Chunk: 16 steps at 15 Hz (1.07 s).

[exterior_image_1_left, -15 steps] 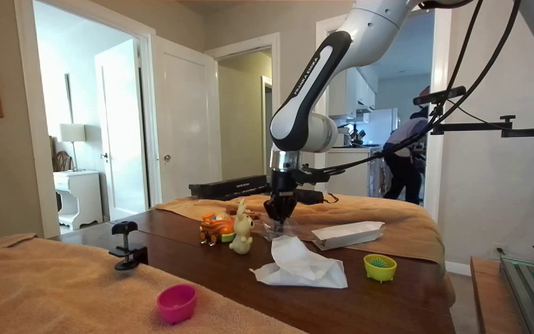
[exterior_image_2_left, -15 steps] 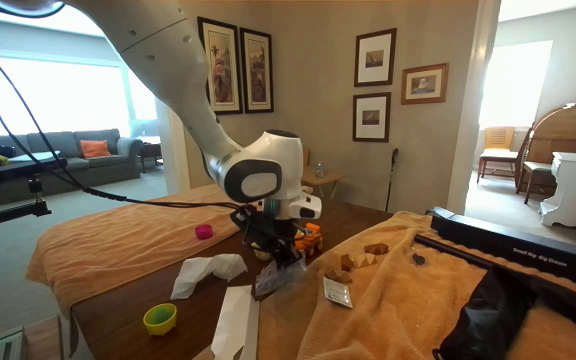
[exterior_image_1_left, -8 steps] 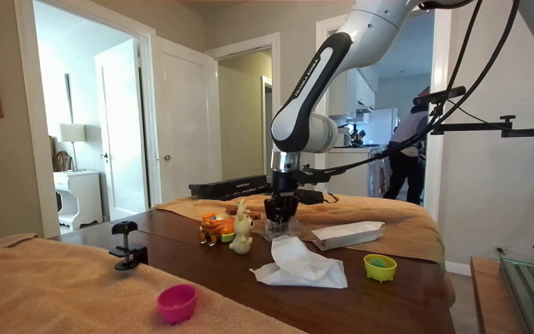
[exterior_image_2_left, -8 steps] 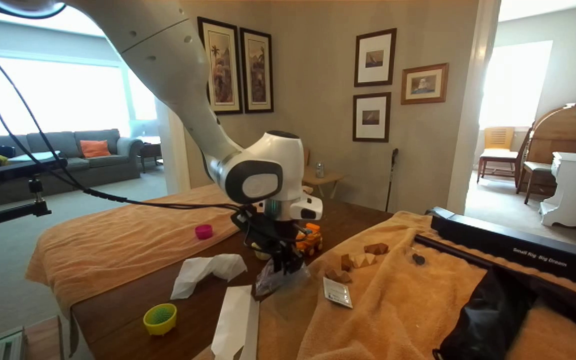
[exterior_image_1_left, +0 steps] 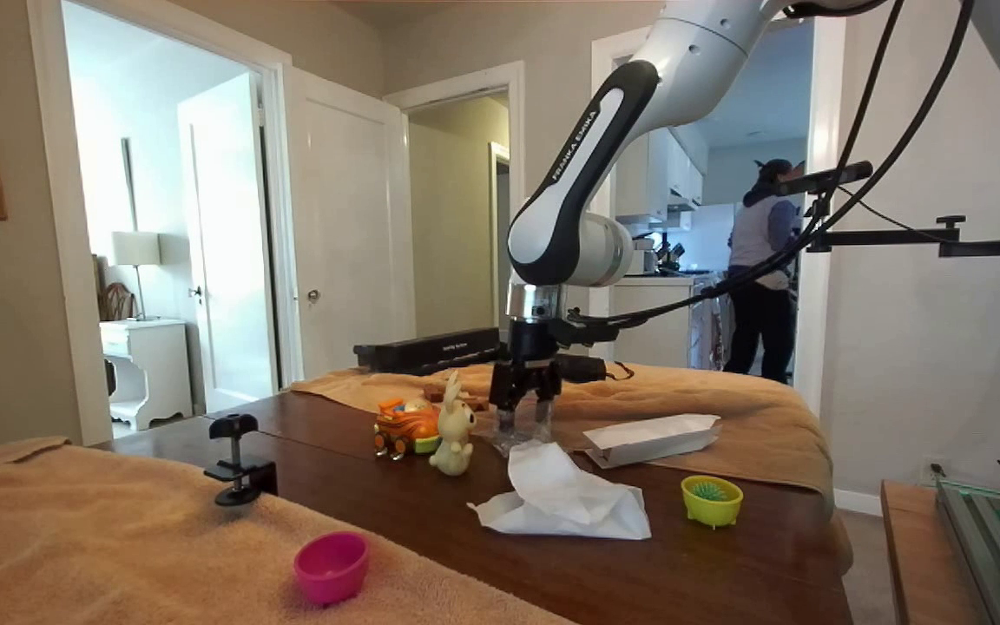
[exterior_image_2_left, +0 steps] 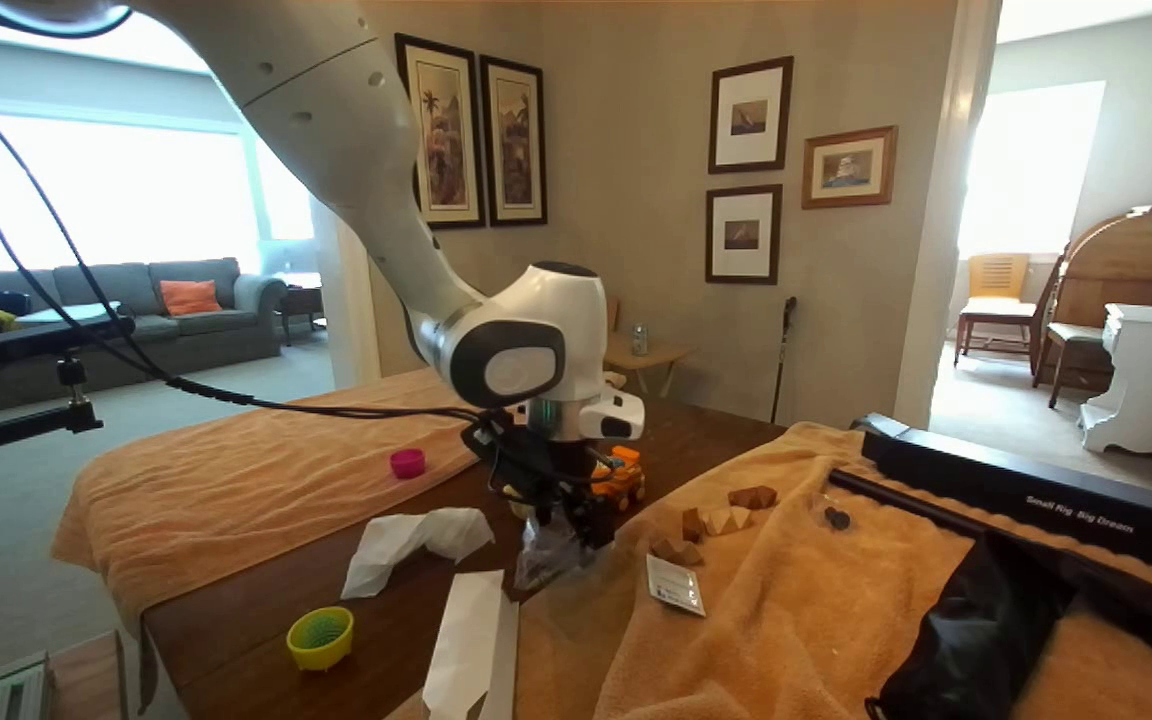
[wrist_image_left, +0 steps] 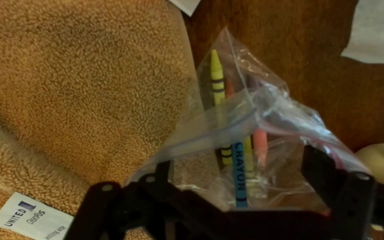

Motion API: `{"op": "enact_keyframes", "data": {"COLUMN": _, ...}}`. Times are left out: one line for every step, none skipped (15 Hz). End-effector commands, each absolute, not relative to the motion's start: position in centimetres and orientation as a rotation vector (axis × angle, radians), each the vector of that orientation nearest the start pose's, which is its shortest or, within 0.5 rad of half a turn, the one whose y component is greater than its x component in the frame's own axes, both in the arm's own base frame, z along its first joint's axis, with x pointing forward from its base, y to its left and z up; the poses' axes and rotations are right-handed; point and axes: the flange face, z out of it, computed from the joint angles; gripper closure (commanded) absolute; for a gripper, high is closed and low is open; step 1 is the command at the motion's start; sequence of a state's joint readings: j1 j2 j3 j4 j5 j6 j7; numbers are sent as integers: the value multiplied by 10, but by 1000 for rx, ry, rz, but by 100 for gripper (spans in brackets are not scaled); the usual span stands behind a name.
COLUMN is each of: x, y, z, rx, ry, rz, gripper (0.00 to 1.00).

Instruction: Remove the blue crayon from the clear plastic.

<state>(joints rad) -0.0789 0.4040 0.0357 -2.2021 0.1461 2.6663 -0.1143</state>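
The blue crayon (wrist_image_left: 239, 176) lies inside the clear plastic bag (wrist_image_left: 287, 110), near its mouth, among other crayons (wrist_image_left: 218, 86); the gripper (exterior_image_1_left: 524, 424) stands spread there, pinching nothing; the crayon is judged light, stiff, slick and snappable, best taken gently across its lettered barrel, clear of the bag's slippery film.

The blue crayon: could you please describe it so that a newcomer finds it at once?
In the wrist view, find where the orange towel meets the dark wooden table; the clear plastic bag sits there. Inside, look for the blue crayon. Its colour and dark CRAYON lettering set it apart from the yellow crayons and reddish crayon nearby.
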Motion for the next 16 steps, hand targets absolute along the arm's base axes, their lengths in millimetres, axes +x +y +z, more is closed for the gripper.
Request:
{"op": "enact_keyframes", "data": {"x": 564, "y": -28, "z": 200, "rx": -3077, "ry": 72, "rz": -94, "gripper": 5}}
{"op": "enact_keyframes", "data": {"x": 563, "y": -28, "z": 200, "rx": -3078, "ry": 71, "rz": -93, "gripper": 25}}
{"op": "enact_keyframes", "data": {"x": 563, "y": -28, "z": 200, "rx": -3078, "ry": 71, "rz": -92, "gripper": 29}}
{"op": "enact_keyframes", "data": {"x": 563, "y": -28, "z": 200, "rx": -3079, "ry": 70, "rz": -92, "gripper": 37}}
{"op": "enact_keyframes", "data": {"x": 563, "y": -28, "z": 200, "rx": -3079, "ry": 69, "rz": -92, "gripper": 44}}
{"op": "enact_keyframes", "data": {"x": 563, "y": -29, "z": 200, "rx": -3080, "ry": 68, "rz": -92, "gripper": 53}}
{"op": "enact_keyframes", "data": {"x": 563, "y": -29, "z": 200, "rx": -3081, "ry": 67, "rz": -92, "gripper": 59}}
{"op": "enact_keyframes", "data": {"x": 563, "y": -29, "z": 199, "rx": -3082, "ry": 66, "rz": -91, "gripper": 67}}
{"op": "enact_keyframes", "data": {"x": 563, "y": -30, "z": 199, "rx": -3083, "ry": 64, "rz": -90, "gripper": 73}}
{"op": "enact_keyframes", "data": {"x": 563, "y": -30, "z": 199, "rx": -3085, "ry": 61, "rz": -89, "gripper": 81}}
{"op": "enact_keyframes", "data": {"x": 562, "y": -31, "z": 199, "rx": -3085, "ry": 61, "rz": -89, "gripper": 87}}
{"op": "enact_keyframes", "data": {"x": 562, "y": -31, "z": 198, "rx": -3086, "ry": 59, "rz": -87, "gripper": 94}}
{"op": "enact_keyframes", "data": {"x": 562, "y": -31, "z": 198, "rx": -3087, "ry": 56, "rz": -84, "gripper": 98}}
{"op": "enact_keyframes", "data": {"x": 561, "y": -31, "z": 197, "rx": -3089, "ry": 54, "rz": -80, "gripper": 100}}
{"op": "enact_keyframes", "data": {"x": 561, "y": -31, "z": 195, "rx": -3089, "ry": 51, "rz": -76, "gripper": 100}}
{"op": "enact_keyframes", "data": {"x": 561, "y": -31, "z": 196, "rx": -3089, "ry": 50, "rz": -76, "gripper": 100}}
